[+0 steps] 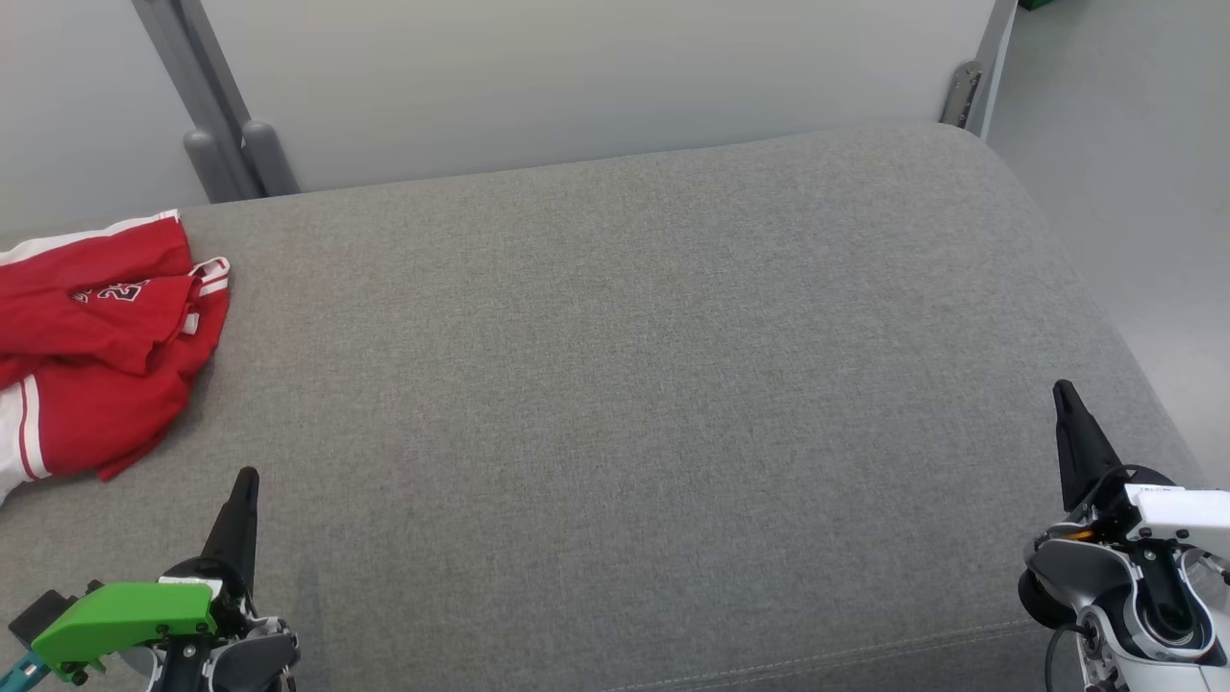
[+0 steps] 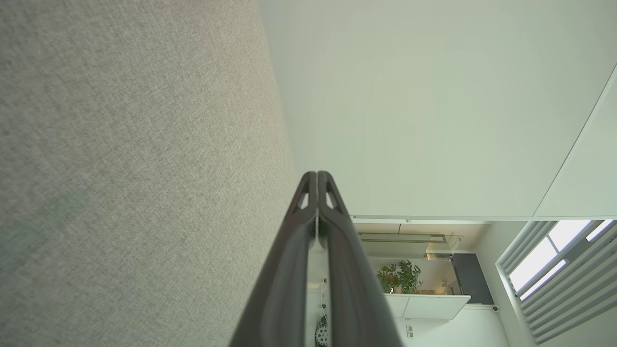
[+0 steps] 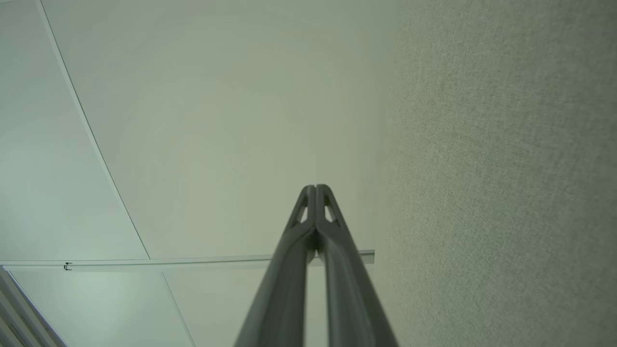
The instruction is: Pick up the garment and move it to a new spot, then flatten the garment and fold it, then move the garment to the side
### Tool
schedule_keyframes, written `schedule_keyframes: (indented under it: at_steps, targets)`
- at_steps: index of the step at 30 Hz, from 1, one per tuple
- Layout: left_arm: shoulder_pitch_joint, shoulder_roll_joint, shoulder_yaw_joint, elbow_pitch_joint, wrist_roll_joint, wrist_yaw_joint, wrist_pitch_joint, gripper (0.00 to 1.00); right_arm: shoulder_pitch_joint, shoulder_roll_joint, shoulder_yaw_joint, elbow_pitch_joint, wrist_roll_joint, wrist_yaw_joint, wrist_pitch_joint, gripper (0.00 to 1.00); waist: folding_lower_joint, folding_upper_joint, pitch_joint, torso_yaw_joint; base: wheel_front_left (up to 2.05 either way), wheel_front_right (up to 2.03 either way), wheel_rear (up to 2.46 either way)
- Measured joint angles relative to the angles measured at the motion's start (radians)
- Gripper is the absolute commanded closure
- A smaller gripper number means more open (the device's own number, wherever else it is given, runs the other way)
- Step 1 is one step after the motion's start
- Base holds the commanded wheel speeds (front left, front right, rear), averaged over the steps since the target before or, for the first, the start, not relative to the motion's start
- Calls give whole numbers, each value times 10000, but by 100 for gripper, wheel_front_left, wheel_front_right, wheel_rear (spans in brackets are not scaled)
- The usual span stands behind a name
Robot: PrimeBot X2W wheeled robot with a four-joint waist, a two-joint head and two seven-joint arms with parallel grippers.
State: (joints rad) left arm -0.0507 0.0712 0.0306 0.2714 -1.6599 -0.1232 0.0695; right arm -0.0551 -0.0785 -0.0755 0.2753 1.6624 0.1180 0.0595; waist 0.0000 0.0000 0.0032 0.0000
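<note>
A crumpled red garment [image 1: 101,341] with white trim and white lettering lies at the left edge of a grey fabric surface [image 1: 634,365], partly cut off by the head view's border. My left gripper [image 1: 246,478] sits at the lower left, below and to the right of the garment, apart from it, fingers pressed together with nothing held. Its own wrist camera shows the same gripper [image 2: 316,174] shut. My right gripper [image 1: 1061,388] stands at the lower right, far from the garment, and it too [image 3: 315,187] is shut on nothing.
A white wall panel [image 1: 596,77] rises behind the grey surface, with grey posts [image 1: 226,144] at the back left. Pale floor [image 1: 1134,163] lies beyond the rounded right edge. In the left wrist view a room with a potted plant [image 2: 400,275] and window blinds [image 2: 554,270] shows.
</note>
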Motion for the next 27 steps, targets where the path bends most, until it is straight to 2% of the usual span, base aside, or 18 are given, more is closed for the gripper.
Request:
schedule_keyframes:
  at_steps: [27]
  targets:
    - [-1,-19,12,0,13,0,12,100,0,13,-23,0,-2,48,31,100,0,0,0,0,0,0,0]
